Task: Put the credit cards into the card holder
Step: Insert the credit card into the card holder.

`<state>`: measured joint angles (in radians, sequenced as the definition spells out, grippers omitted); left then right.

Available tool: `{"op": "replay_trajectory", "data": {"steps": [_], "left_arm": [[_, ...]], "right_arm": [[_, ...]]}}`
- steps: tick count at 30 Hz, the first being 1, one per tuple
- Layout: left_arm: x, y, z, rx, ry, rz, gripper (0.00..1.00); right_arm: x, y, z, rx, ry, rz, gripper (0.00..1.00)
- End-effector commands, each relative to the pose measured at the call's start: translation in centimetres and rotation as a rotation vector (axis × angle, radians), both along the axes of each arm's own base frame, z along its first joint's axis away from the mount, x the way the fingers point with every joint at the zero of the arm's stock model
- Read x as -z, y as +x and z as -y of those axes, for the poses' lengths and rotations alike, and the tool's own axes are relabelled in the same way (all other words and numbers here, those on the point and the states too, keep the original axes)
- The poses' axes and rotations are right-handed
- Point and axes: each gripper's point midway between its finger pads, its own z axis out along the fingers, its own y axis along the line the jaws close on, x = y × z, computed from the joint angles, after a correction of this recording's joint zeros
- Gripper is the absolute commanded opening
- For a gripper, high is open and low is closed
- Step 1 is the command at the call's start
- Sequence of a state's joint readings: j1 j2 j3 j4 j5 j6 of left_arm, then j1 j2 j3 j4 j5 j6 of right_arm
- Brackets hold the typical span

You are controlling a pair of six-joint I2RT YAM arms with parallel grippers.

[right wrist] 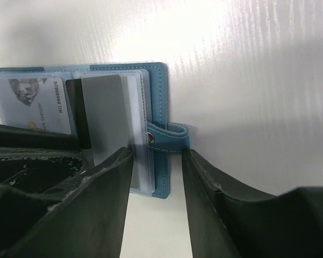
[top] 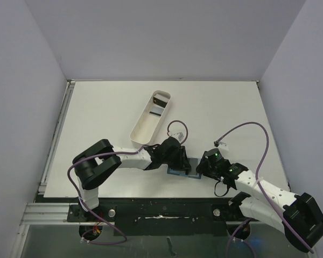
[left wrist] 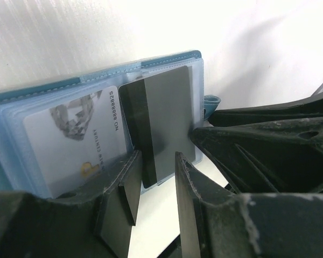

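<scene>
One long white oblong tray (top: 142, 129) lies on the white surface (top: 215, 107), left of centre and beyond the arms. Two small flat things sit towards its far end, a dark piece (top: 161, 99) and a grey piece (top: 155, 113), too small to say whether they are cards. Nearer, the left tool (left wrist: 157, 160) reaches over the one teal-blue folding card holder (right wrist: 159, 97), which lies opened near the surface's front edge between the two tools. Two cards show on its clear pockets. A pale grey card (left wrist: 70, 142) printed with a number sits in the left pocket. A dark grey card with a black stripe (left wrist: 169, 113) lies at the right one; whether it is inside I cannot tell. The left tool is released, its jaws apart astride that card's near end. The right tool (right wrist: 156, 157) is also spread, its jaws either side of the teal snap tab (right wrist: 172, 137). In the left wrist view it crowds the dark card's right edge.
</scene>
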<state>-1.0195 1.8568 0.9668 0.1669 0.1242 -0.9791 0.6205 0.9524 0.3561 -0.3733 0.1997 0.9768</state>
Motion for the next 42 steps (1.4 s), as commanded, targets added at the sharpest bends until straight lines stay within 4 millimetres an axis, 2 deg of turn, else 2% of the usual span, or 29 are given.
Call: {"op": "replay_trajectory", "data": {"steps": [1,8,14,18,23,29,42], "left_arm": [[-1.5,0.8,2.1,0.028,-0.069,0.044,0.29],[-3.1,0.9,2.9,0.045,-0.125,0.064,0.29],[-4.8,1.1,2.4,0.017,-0.153,0.093,0.29],[-5.5,1.6,1.5,-0.022,-0.14,0.117,0.31],[-4.6,2.6,0.6,-0.054,-0.061,0.131,0.34],[-3.9,2.7,1.6,-0.036,-0.059,0.114,0.35],[-1.1,3.9,2.0,-0.067,0.011,0.062,0.36]], "right_arm": [[-0.2,0.3,-1.7,-0.035,0.084,0.026,0.41],[-0.7,0.4,-2.0,-0.048,0.101,0.044,0.38],[-0.3,-0.1,-1.2,-0.04,0.065,0.025,0.37],[-0.9,0.1,-0.7,-0.028,0.035,0.036,0.37],[-1.9,0.5,-0.7,-0.022,0.036,0.058,0.31],[-1.2,0.4,-0.7,-0.03,0.029,0.044,0.3],[-0.7,0.4,-1.0,-0.037,0.036,0.043,0.29]]}}
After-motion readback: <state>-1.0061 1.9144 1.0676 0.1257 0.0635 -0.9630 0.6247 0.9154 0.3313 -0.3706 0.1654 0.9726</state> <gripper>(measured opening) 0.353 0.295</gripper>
